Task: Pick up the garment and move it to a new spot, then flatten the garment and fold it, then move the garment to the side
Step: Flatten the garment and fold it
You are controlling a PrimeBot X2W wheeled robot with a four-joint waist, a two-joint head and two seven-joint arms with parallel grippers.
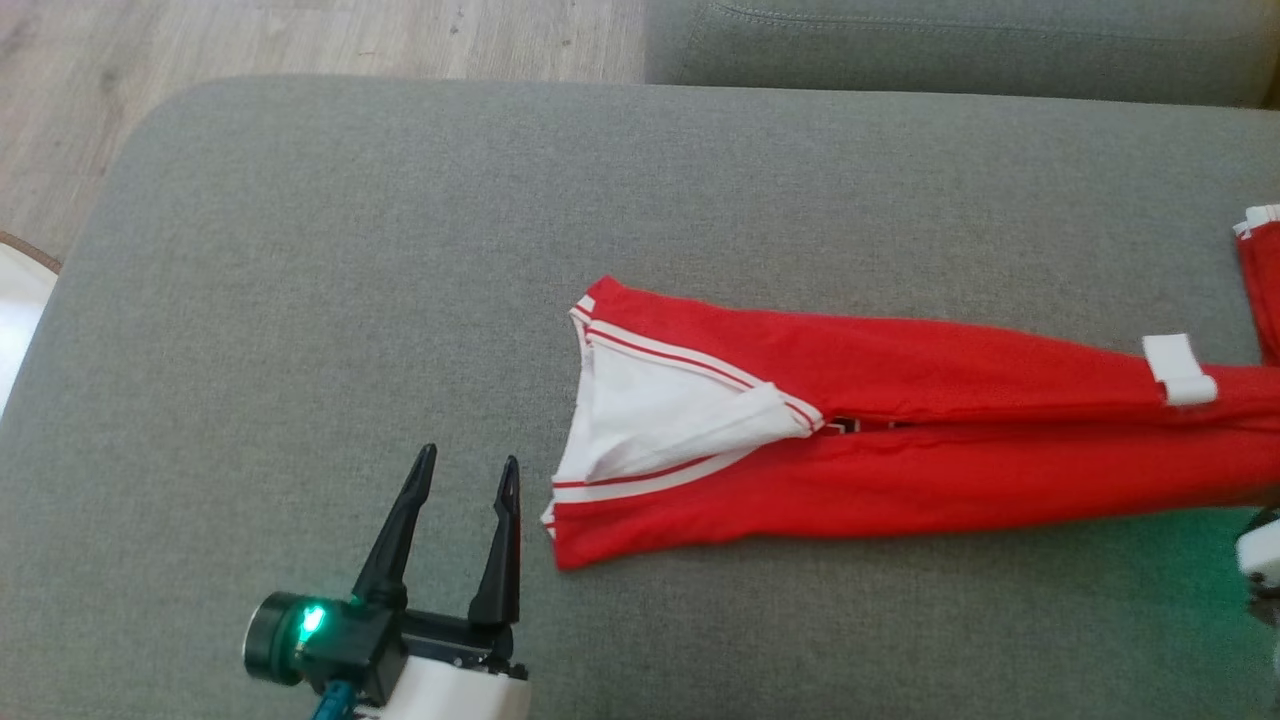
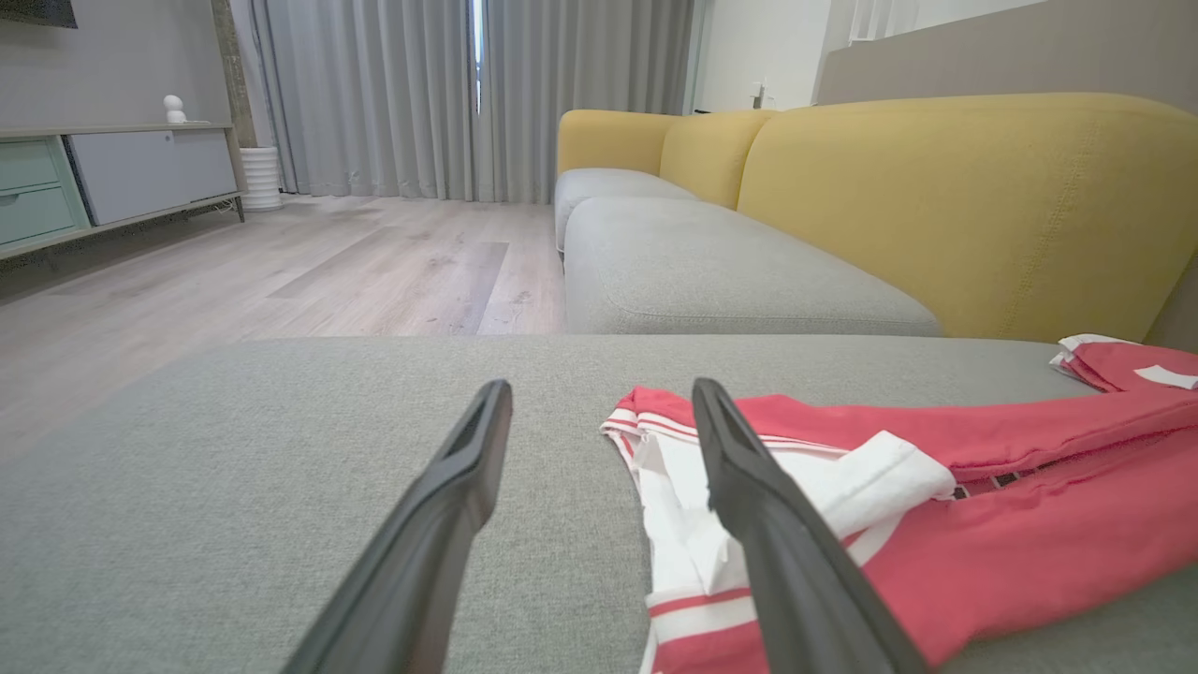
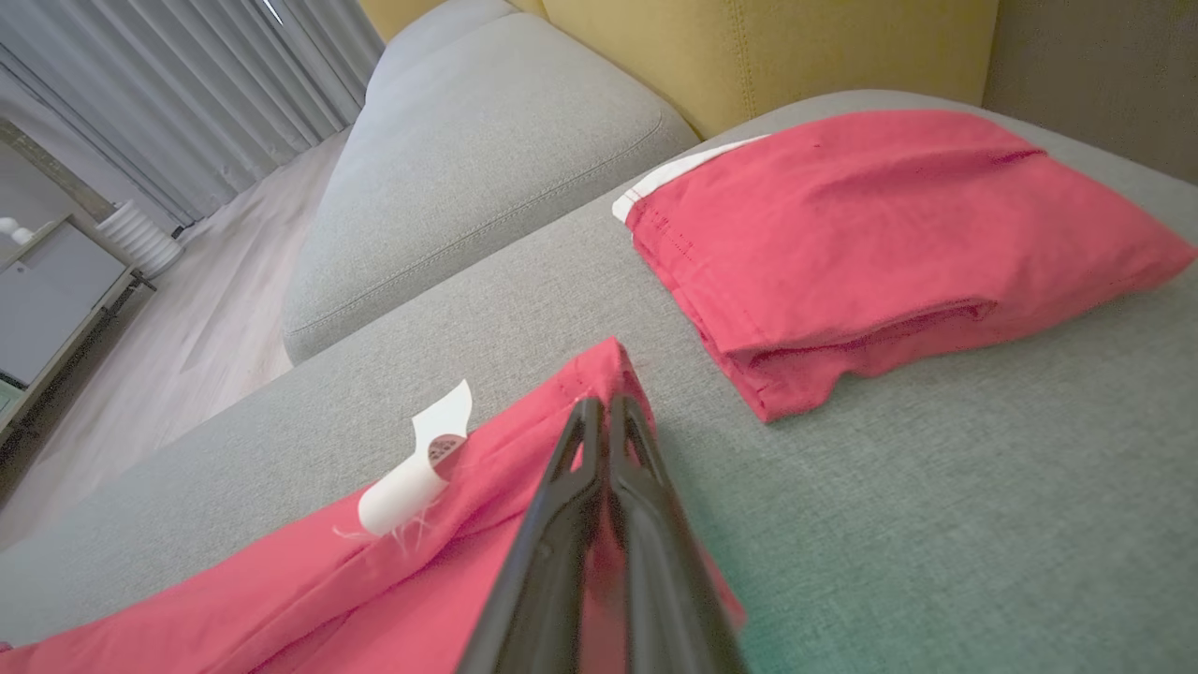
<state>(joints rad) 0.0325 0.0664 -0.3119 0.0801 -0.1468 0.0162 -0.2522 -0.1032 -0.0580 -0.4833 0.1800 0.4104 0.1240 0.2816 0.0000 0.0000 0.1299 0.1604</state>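
A: Head view?
B: The garment (image 1: pixel 900 430) lies on the grey cushion (image 1: pixel 300 300), long axis sideways; its neckline end sits just right of the left gripper (image 1: pixel 470 457), whose jaws are spread and empty.
A: Left wrist view?
B: Neckline beside the right-hand finger; jaws wide, gripping nothing.
A: Right wrist view?
B: The right gripper (image 3: pixel 599 404) has its jaws pressed together, pinching the garment's red fold at their tips; a white tag (image 3: pixel 412 477) sits just left of them.

Bright, soft daylight enters through curtains (image 2: pixel 374 94) far beyond the left fingers (image 2: pixel 459 496); shadows are faint, and finger bases blur.
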